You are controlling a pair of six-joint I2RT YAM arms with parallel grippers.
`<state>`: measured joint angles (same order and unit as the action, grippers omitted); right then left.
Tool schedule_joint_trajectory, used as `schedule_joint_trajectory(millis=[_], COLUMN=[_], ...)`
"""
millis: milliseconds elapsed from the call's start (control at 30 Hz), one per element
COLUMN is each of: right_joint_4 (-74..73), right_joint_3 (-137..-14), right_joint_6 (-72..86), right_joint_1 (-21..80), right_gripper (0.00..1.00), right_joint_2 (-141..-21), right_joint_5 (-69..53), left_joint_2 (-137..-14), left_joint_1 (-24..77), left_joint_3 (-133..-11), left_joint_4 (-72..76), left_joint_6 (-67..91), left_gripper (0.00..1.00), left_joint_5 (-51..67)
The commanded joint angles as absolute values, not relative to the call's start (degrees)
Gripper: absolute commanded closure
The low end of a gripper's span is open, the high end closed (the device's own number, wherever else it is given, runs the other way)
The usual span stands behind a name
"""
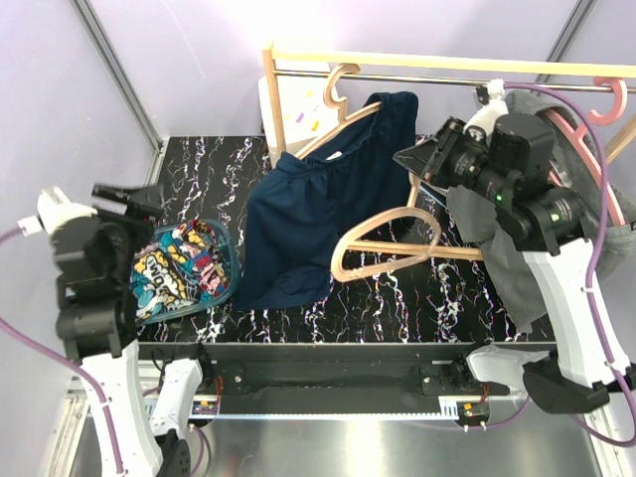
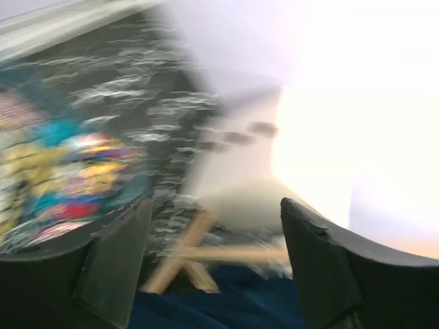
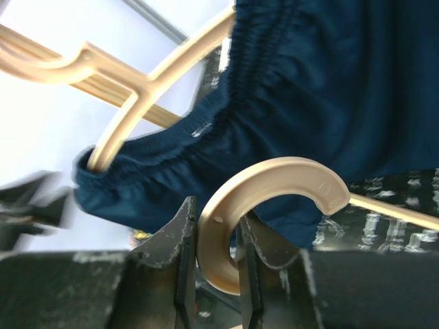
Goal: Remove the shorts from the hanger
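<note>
By left edge of table [image 1: 199, 179], holds left gripper [image 2: 216, 264] wide open beside print shorts [image 1: 184, 268], pinching hanger hook [image 3: 274, 181] in right gripper [image 3: 218, 229] by navy shorts [image 3: 329, 82].

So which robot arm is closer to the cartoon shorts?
Left. The left fingers hover open right beside the cartoon shorts on the table's left side. The right fingers are far across the table, pinching a beige hanger hook by the navy shorts.

tool [image 3: 218, 229] pinching hanger hook [image 3: 274, 173], navy shorts [image 3: 329, 103] behind
</note>
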<state>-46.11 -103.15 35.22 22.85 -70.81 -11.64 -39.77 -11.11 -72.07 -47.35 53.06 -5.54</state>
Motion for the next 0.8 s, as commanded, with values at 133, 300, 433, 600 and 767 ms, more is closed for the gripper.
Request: schedule_joint_trajectory(millis=[133,300,433,600,767], right_joint_4=[-39.1,-36.0,-35.1,-34.9,-34.3], right_joint_3=[-94.1,-94.0,-94.7,-94.6,-95.0], right_joint_6=[22.8,17.0,12.1,6.7,5.8], right_joint_1=[22.6,22.6,22.7,22.6,22.6], right_gripper=[1.00,1.00,1.00,1.00,1.00], right_joint_2=[-61.5,-60.9,-60.9,-60.6,-59.9], right_joint_5=[-4.7,-6.2,-10.0,-14.3,-16.4], left_joint_2=[-48.9,-54.9,-59.7,-66.4,-70.4], left_joint_1=[-1.8,24.2,40.7,55.7,61.1], left_joint_3=[-89.6,-95.4,-102.5,-108.7,-111.1], left_joint_4=[-34.6,-34.4,-34.5,-34.8,-37.1], left_joint_6=[42.9,45.3,40.1,31.7,25.8], left_gripper=[0.21,0.25,0.23,0.23,0.21], left_joint_5=[27.7,19.4,6.9,1.9,6.2])
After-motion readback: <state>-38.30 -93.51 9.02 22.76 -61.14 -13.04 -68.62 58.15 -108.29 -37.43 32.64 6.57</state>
